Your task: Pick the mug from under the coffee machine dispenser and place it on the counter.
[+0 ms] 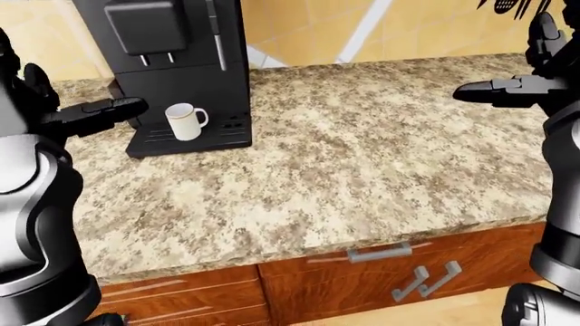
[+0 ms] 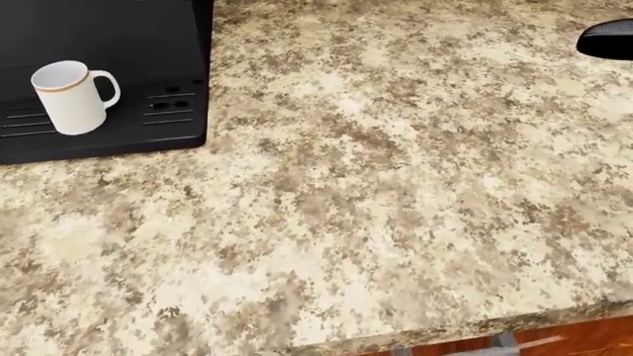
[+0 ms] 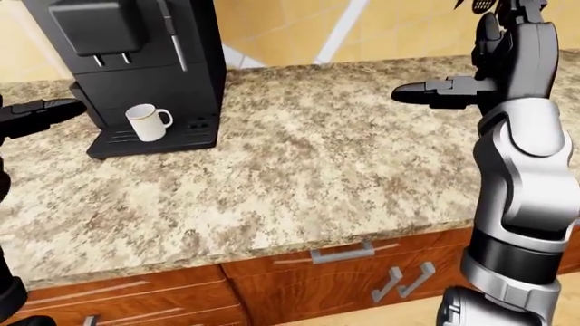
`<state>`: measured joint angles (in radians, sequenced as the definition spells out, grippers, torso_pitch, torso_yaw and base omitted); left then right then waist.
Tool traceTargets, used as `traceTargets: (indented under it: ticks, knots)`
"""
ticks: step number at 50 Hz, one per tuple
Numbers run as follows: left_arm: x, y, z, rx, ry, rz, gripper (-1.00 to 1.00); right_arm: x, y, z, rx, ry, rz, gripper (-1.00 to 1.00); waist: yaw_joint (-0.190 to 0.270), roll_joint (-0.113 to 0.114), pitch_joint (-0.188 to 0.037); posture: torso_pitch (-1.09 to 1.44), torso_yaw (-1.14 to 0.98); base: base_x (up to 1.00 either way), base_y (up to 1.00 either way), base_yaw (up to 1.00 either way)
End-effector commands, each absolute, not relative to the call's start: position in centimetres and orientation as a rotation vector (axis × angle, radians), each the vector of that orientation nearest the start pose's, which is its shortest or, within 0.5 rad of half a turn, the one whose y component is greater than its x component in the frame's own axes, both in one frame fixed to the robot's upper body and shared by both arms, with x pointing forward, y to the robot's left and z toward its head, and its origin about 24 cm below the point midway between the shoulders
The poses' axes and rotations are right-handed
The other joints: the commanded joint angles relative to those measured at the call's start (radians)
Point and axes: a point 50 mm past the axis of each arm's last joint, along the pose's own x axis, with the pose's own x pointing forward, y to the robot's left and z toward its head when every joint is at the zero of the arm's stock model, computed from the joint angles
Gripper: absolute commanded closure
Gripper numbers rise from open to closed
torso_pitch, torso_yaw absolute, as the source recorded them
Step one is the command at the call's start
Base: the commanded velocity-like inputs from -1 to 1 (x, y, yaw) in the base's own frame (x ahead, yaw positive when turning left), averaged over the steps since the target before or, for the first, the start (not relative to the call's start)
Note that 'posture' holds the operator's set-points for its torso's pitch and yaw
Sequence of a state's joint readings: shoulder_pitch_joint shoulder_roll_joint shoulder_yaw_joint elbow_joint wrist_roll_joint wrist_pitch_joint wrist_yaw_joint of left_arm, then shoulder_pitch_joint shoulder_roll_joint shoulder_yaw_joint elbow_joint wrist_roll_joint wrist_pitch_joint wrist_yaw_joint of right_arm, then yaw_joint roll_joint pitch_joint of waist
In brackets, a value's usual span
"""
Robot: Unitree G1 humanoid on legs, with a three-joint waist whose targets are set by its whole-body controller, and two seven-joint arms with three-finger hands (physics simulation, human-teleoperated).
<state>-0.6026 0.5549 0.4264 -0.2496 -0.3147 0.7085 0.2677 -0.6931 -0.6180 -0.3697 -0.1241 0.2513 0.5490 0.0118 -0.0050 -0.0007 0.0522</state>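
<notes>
Nearest the camera, at the bottom of the left-eye view, brown wood drawers (image 1: 399, 272) w/ grey metal handles (image 1: 379, 252) are seen under the counter edge. Above them a speckled beige-brown granite counter (image 1: 362, 156) is spread across most of each view; a large bare stretch is shown in the head view. The robot's 2 arms are held up at either side, grey and black, both above the counter and touching nothing. The left hand (image 1: 95, 114) is seen at the left edge of the left-eye view, black fingers (image 1: 122, 106) stretched out straight toward the coffee machine, tips just beside the machine's base but apart from the mug; fingers not closed round anything, hand empty. The right hand (image 3: 453, 92) is raised at the right side, shown best in the right-eye view, fingers (image 3: 413, 89) extended flat and pointing to the view's left, well apart from the mug, also empty. Farther up, at upper left, a black coffee machine (image 1: 172, 68) is stood on the counter. The white mug (image 1: 184, 122) is placed upright on the machine's drip tray (image 1: 209, 136), below the 2 dispenser spouts (image 1: 156, 60), handle turned to the view's right, a thin tan line round its rim visible in the head view. Behind the counter a yellow tiled wall (image 1: 408, 27) is seen.
</notes>
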Motion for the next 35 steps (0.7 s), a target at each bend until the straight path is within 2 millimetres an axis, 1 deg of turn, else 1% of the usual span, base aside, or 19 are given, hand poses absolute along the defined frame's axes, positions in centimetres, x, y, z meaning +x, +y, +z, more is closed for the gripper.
traceTargets:
  ticks: [1, 6, 18, 22, 26, 29, 35]
  knots:
    - [28.1, 28.7, 27.5, 0.046, -0.349, 0.523, -1.0, 29.3, -27.9, 30.9, -0.195, -0.495, -0.263, -1.0, 0.0, -0.001, -0.021, 0.0, 0.0, 0.0, 0.0, 0.0]
    - [28.0, 28.8, 27.1, 0.038, -0.332, 0.567, -1.0, 29.3, -27.9, 30.8, -0.191, -0.492, -0.261, -1.0, 0.001, -0.002, -0.024, 0.0, 0.0, 0.0, 0.0, 0.0]
    - [28.2, 27.3, 25.2, 0.009, -0.277, 0.604, -1.0, 29.2, -27.9, 30.7, -0.186, -0.488, -0.258, -1.0, 0.005, -0.008, -0.031, 0.0, 0.0, 0.0, 0.0, 0.0]
    - [28.3, 26.5, 24.1, -0.005, -0.252, 0.596, -1.0, 29.2, -27.9, 30.9, -0.186, -0.489, -0.258, -1.0, 0.006, -0.01, -0.032, 0.0, 0.0, 0.0, 0.0, 0.0]
    - [28.4, 25.7, 23.7, -0.02, -0.23, 0.594, -1.0, 29.2, -27.9, 30.9, -0.185, -0.488, -0.259, -1.0, 0.006, -0.011, -0.035, 0.0, 0.0, 0.0, 0.0, 0.0]
    - [28.4, 25.2, 23.9, -0.012, -0.234, 0.594, -1.0, 29.2, -28.0, 30.9, -0.185, -0.488, -0.261, -1.0, 0.006, -0.013, -0.036, 0.0, 0.0, 0.0, 0.0, 0.0]
    - [28.7, 23.8, 23.2, -0.008, -0.21, 0.591, -1.0, 29.2, -28.1, 30.8, -0.186, -0.485, -0.261, -1.0, 0.007, -0.016, -0.037, 0.0, 0.0, 0.0, 0.0, 0.0]
